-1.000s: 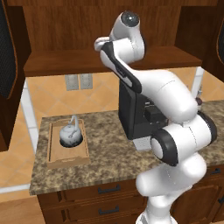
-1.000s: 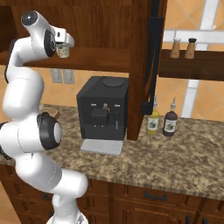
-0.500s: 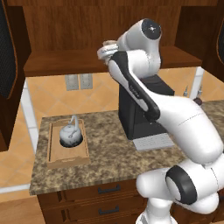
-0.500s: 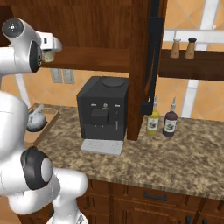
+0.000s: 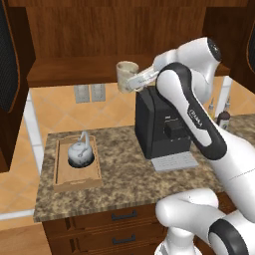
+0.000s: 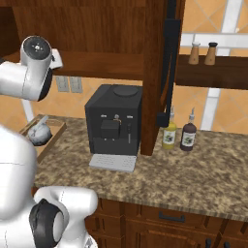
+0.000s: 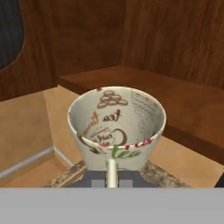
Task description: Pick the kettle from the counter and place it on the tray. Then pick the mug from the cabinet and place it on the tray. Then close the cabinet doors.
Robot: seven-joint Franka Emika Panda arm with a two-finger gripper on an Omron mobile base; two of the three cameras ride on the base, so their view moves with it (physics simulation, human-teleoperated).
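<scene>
A cream mug (image 5: 126, 73) hangs in the air in front of the cabinet shelf (image 5: 74, 70), above the counter (image 5: 124, 174), with my gripper (image 5: 133, 82) shut on it from the right. In the hand view the mug (image 7: 116, 124) faces me with its mouth open, and its handle stands between my gripper's (image 7: 112, 178) fingertips. The silver kettle (image 5: 80, 153) stands on the light-wood tray (image 5: 62, 177) at the counter's left end, below and left of the mug. Kettle (image 6: 38, 131) and tray (image 6: 54, 131) also show at the left of the right base view. Both cabinet doors (image 5: 11, 60) (image 6: 169, 63) stand open.
A black coffee machine (image 5: 162, 124) (image 6: 116, 121) stands on the counter under my arm, right of the tray. Two bottles (image 6: 178, 135) stand right of the open door. Two shakers (image 6: 202, 52) sit on a side shelf. Dark drawers (image 5: 119, 226) run below the counter.
The mug has come down and out from the shelf with my gripper still shut on it. The arm's upper joints have swung to the right in the left base view.
</scene>
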